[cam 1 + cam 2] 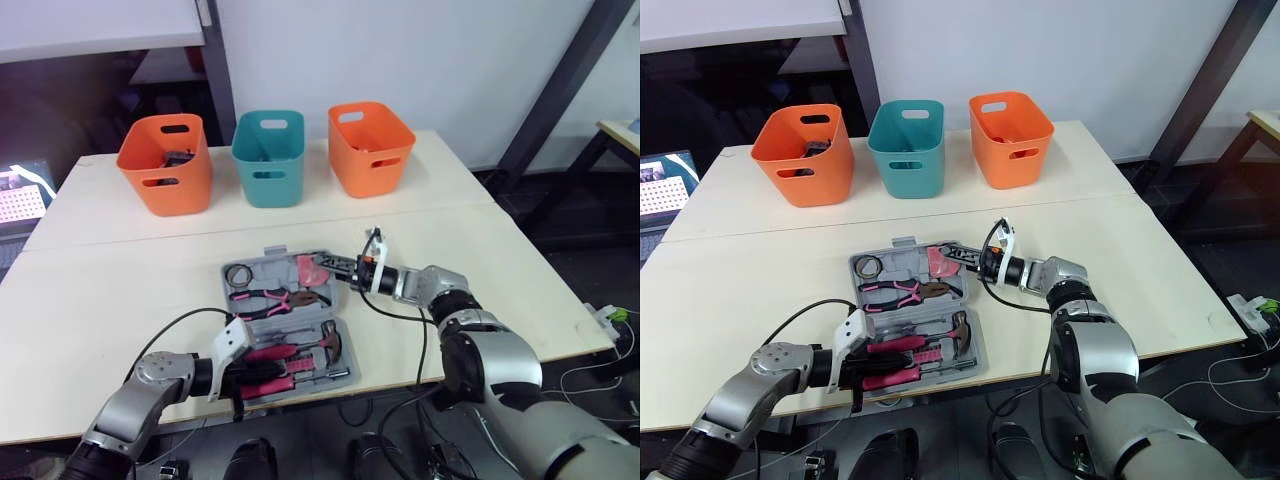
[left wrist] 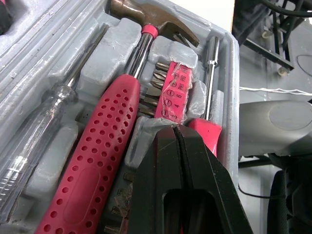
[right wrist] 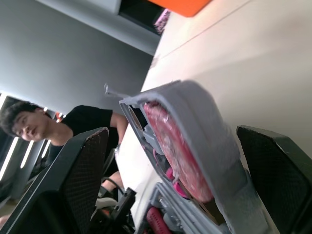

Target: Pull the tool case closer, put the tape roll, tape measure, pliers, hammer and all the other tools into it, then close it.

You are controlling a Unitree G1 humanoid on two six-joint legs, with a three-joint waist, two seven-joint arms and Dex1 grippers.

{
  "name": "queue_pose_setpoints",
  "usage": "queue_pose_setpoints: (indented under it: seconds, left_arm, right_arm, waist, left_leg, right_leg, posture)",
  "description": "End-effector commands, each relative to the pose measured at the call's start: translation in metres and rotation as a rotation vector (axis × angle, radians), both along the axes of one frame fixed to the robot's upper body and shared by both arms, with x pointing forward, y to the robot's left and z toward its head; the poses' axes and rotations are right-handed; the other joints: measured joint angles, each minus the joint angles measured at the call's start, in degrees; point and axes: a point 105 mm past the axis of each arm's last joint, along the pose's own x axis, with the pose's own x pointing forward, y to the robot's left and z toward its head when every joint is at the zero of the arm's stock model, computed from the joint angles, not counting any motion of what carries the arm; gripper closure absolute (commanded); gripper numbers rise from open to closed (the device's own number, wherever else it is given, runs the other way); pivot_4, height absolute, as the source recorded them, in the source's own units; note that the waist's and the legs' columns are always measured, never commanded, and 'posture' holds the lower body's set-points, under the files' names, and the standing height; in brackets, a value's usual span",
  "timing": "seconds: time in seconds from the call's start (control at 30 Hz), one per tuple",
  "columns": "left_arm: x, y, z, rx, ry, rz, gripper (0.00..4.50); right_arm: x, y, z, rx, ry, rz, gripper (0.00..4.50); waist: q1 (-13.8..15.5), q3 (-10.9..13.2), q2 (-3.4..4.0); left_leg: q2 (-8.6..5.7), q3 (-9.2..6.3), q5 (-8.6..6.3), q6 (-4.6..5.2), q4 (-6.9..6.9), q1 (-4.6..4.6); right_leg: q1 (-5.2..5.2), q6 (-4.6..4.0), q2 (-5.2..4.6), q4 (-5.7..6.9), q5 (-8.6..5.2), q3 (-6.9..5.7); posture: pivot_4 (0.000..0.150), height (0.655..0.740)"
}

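The grey tool case lies open at the table's front centre. Its far half holds the tape roll, the pink tape measure and the pliers. The pink-handled hammer, a clear-handled screwdriver and a bit strip rest in the near half. My left gripper is shut with nothing in it, its tips low over a pink handle in that near half. My right gripper is open at the case's far right corner, with the raised grey edge between its fingers.
Three bins stand in a row at the back: orange, teal, orange. A black cable on my left arm loops above the table left of the case. A person sits beyond the table's left side.
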Motion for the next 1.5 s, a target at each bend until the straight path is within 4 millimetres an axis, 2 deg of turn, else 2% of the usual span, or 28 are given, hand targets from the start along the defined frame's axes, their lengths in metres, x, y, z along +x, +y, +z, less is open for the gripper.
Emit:
queue_pose_setpoints:
  seconds: [0.03, 0.17, 0.27, 0.57, 0.67, 0.8, 0.97, 1.1, 1.27, 1.37, 1.5]
  left_arm:
    - [-0.009, 0.010, -0.018, 0.018, 0.095, 0.065, 4.50]
    - [-0.005, 0.011, 0.002, -0.046, 0.045, 0.085, 4.50]
    - [0.003, 0.022, 0.021, -0.088, -0.014, 0.137, 4.50]
    - [-0.008, 0.098, 0.067, -0.122, -0.024, 0.273, 4.50]
    - [-0.009, 0.122, 0.073, -0.110, -0.012, 0.362, 4.50]
    - [-0.013, 0.137, 0.074, -0.065, -0.038, 0.379, 4.50]
    - [-0.009, 0.140, 0.079, -0.053, -0.080, 0.382, 4.50]
    - [-0.004, 0.131, 0.082, -0.051, -0.097, 0.357, 4.50]
    - [0.003, 0.119, 0.085, 0.008, -0.209, 0.316, 4.50]
    - [0.013, 0.124, 0.086, 0.107, -0.308, 0.322, 4.50]
    - [0.024, 0.132, 0.092, 0.122, -0.353, 0.320, 4.50]
  right_arm:
    - [0.002, -0.001, 0.019, 0.040, -0.075, 0.028, 0.05]
    - [-0.002, 0.000, 0.022, 0.049, -0.094, 0.065, 0.05]
    - [-0.005, 0.000, 0.024, 0.049, -0.111, 0.094, 0.05]
    - [-0.019, -0.001, 0.028, 0.057, -0.164, 0.189, 0.05]
    - [-0.030, -0.001, 0.028, 0.067, -0.175, 0.243, 0.05]
    - [-0.045, -0.008, 0.035, 0.078, -0.215, 0.286, 0.05]
    - [-0.071, -0.020, 0.043, 0.040, -0.248, 0.310, 0.05]
    - [-0.104, -0.032, 0.050, -0.040, -0.306, 0.343, 0.05]
    - [-0.116, -0.059, 0.051, -0.347, -0.569, 0.242, 0.05]
    - [-0.126, -0.081, 0.048, -0.529, -0.689, 0.198, 0.05]
    - [-0.130, -0.107, 0.049, -0.679, -0.769, 0.087, 0.05]
  waist:
    - [0.0, 0.0, 0.00]
    - [-0.2, 0.0, -0.01]
    - [-0.2, 0.0, -0.02]
    - [-0.5, 0.1, -0.03]
    - [-0.5, 0.1, -0.03]
    - [-0.5, 0.1, -0.04]
    - [0.7, 0.1, -0.03]
    - [1.3, 0.1, -0.04]
    - [1.9, 0.1, -0.05]
    - [2.5, 0.1, -0.07]
    - [2.8, 0.1, -0.10]
  left_leg:
    - [0.00, 0.00, 0.00, 0.00, 0.00, 0.00]
    - [0.00, 0.00, 0.00, 0.00, -0.01, -0.03]
    - [0.00, 0.00, 0.00, 0.00, -0.04, -0.08]
    - [0.02, 0.01, 0.00, 0.00, -0.01, -0.59]
    - [0.02, 0.01, 0.00, 0.00, -0.01, -0.71]
    - [0.02, 0.01, -0.01, -0.01, 0.00, -0.72]
    - [0.02, 0.03, -0.01, -0.02, 0.04, -0.86]
    - [0.00, 0.07, -0.01, -0.03, 0.06, -0.98]
    - [-0.03, 0.15, -0.02, -0.04, 0.08, -0.99]
    - [-0.03, 0.17, -0.02, -0.04, 0.08, -0.99]
    - [-0.03, 0.18, -0.02, -0.04, 0.09, -0.99]
  right_leg:
    - [-0.01, 0.00, 0.00, 0.00, 0.00, 0.00]
    - [-0.05, -0.01, 0.00, 0.00, 0.00, 0.00]
    - [-0.11, -0.01, 0.00, 0.01, -0.01, 0.00]
    - [-0.61, -0.01, 0.01, -0.01, 0.00, 0.00]
    - [-0.71, -0.01, 0.01, -0.01, 0.00, -0.01]
    - [-0.71, -0.03, -0.01, -0.03, -0.01, -0.02]
    - [-0.85, -0.07, -0.06, -0.05, -0.02, -0.02]
    - [-0.92, -0.19, -0.15, -0.11, -0.08, -0.04]
    - [-0.92, -0.19, -0.23, -0.24, -0.07, -0.04]
    - [-0.95, -0.22, -0.22, -0.27, -0.05, -0.04]
    - [-0.91, -0.22, -0.22, -0.40, -0.05, -0.06]
  posture:
    - [0.150, 0.7400]
    - [0.150, 0.7400]
    - [0.150, 0.7400]
    - [0.150, 0.7400]
    - [0.150, 0.7400]
    - [0.150, 0.7400]
    - [0.150, 0.7400]
    - [0.150, 0.7400]
    - [0.150, 0.7400]
    - [0.150, 0.7400]
    - [0.150, 0.7400]
